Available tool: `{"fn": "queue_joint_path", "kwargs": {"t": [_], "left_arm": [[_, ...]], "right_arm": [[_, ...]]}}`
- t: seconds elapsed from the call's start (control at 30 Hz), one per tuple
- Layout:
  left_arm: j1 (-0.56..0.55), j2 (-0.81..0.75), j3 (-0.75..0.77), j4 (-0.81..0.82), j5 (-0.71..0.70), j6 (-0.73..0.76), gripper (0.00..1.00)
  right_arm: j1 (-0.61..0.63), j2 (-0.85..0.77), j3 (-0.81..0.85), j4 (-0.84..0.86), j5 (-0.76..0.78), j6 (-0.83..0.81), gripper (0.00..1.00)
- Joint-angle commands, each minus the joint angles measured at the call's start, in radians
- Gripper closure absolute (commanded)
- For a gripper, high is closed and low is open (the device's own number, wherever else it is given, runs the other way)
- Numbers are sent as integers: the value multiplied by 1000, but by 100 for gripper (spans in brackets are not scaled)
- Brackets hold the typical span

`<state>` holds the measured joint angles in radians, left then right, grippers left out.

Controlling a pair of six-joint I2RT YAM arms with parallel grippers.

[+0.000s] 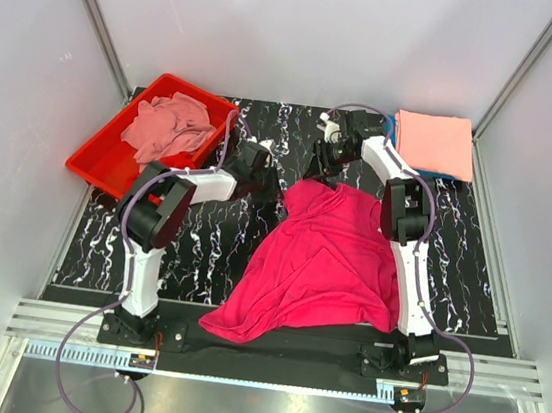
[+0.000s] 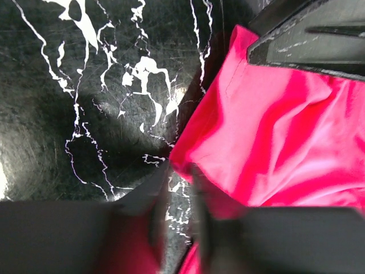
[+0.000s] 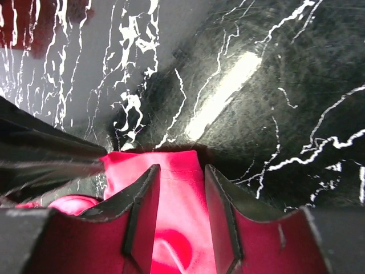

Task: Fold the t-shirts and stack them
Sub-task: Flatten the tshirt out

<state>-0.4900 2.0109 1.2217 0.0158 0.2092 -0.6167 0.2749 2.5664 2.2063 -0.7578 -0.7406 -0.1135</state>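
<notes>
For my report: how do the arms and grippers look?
The left arm and right arm have white links, round black joint housings, grey-purple cables from the bases. The left gripper and right gripper have black, flat, angular fingers.

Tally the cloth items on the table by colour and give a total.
Hot pink t-shirt: 1
Salmon-peach t-shirt: 1
Teal-blue t-shirt, under the salmon-peach one: 1
Dusty pink cloth heap in the red tray: 1
Total: 4
</notes>
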Motion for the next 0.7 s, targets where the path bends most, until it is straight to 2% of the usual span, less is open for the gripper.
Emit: {"fn": "queue_joint_path", "kwargs": {"t": [0.0, 0.07, 0.2, 0.23, 0.37, 0.57, 0.67], "left_arm": [[-2, 8, 27, 7, 4, 5, 87], [-2, 9, 30, -10, -5, 8, 100], [-2, 0, 15, -13, -36, 5, 100], [-2, -9, 12, -36, -47, 5, 100], [-2, -37, -11, -57, -120, 3, 100], [-1, -78, -19, -57, -197, 2, 100], [-1, -55, 25, -94, -208, 18, 100]], "right_arm": [[6, 37, 32, -35, -14, -15, 56], [4, 40, 38, 6, -35, 11, 61], [-8, 34, 15, 112, -45, 106, 73], [-8, 29, 12, 123, -31, 107, 82], [-13, -38, -81, 222, 44, 136, 100], [-19, -242, -328, 473, 122, 147, 100], [-19, -259, -370, 503, 142, 132, 100]]}}
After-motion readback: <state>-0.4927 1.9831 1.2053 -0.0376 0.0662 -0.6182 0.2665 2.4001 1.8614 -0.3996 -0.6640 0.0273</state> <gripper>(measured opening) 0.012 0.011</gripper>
